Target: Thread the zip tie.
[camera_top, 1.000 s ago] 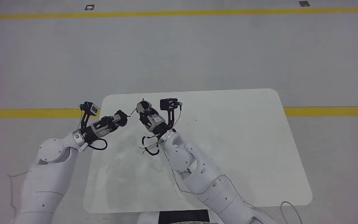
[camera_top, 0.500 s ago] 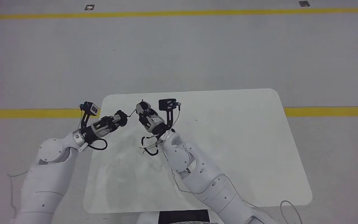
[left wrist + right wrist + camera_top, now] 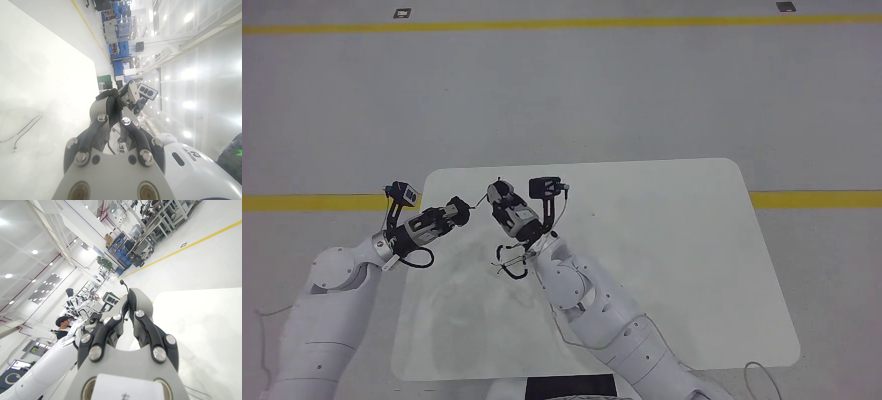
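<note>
A thin black zip tie (image 3: 128, 306) is pinched between my right gripper's (image 3: 129, 295) shut fingers, and its small head (image 3: 122, 281) sticks out past the tips. From above, both grippers meet over the white table's (image 3: 662, 260) back left part. The right gripper (image 3: 493, 193) faces the left gripper (image 3: 465, 206), with a fine black strand (image 3: 478, 203) between them. In the left wrist view my left gripper (image 3: 113, 99) is shut on a black strip end (image 3: 103, 96), tip to tip with the other gripper. How the strap runs between them shows from above.
Loose thin dark ties lie flat on the table (image 3: 47, 66) near the right forearm. A black cable loop (image 3: 508, 260) hangs under the right forearm. Bare tabletop stretches to the right and front.
The right wrist shifted slightly left and came back. Both grippers keep their holds and their places.
</note>
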Robot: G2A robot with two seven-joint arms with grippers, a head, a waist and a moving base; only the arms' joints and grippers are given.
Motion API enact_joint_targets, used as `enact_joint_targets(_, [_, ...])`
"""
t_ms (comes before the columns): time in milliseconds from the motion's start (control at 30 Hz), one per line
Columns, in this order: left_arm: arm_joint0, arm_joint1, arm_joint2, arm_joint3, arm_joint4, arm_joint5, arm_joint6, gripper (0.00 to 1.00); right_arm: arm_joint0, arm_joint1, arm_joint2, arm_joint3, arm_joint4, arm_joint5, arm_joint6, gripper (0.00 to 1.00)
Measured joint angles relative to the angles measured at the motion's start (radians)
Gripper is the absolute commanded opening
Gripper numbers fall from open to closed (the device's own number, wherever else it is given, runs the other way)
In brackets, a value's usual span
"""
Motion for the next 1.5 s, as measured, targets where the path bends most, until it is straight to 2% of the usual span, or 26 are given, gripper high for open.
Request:
enact_joint_targets(300, [0.0,0.0,0.0,0.0,0.0,0.0,0.0,0.0,-0.008,0.004,0.0,-0.02,0.003,-0.006,0.016,0.0])
enact_joint_targets(833, [0.0,0.0,0.0,0.0,0.0,0.0,0.0,0.0,0.022,-0.004,-0.014,0.029,0.014,0.012,-0.001,0.0])
enact_joint_targets(1500, [0.0,0.0,0.0,0.0,0.0,0.0,0.0,0.0,0.02,-0.003,-0.016,0.027,0.016,0.015,0.002,0.0])
